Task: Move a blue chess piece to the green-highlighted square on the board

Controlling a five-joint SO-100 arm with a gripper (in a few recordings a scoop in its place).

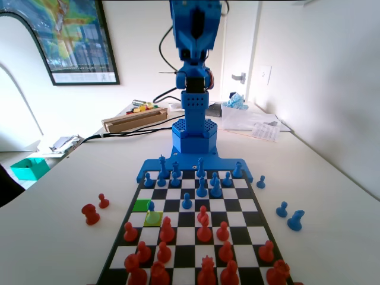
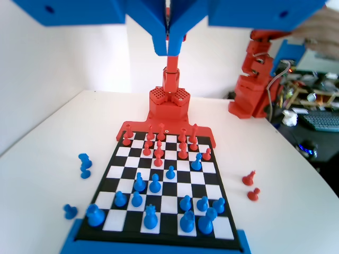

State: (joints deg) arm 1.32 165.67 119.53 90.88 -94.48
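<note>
1. While the blue arm (image 1: 191,35) stood raised at the far end of the board (image 1: 234,206), its fingers (image 2: 160,39) hung high over the pieces in the wrist view, clenched together with nothing between them.
2. The blue chess piece (image 1: 151,206) stood upright on the left side of the board in the fixed view, right at the right edge of the green-highlighted square (image 1: 139,205). Its base was not on the green.
3. The paler yellow-green square (image 1: 153,218) lay under the pawn, diagonal to the green one.
4. Judgement: the high, clenched pose looked like a rest or travel posture, clear of the taller pieces, not a grasp.
5. Spare blue pieces (image 1: 289,215) sat off the board on the right of the worktop (image 1: 332,237) and red ones (image 1: 95,209) on the left, probably parked as captures.
6. The pawn was glossy moulded plastic, with a ball head and flared base. The board was flat, chequered and black-rimmed, and the worktop was smooth, matte white.
</note>
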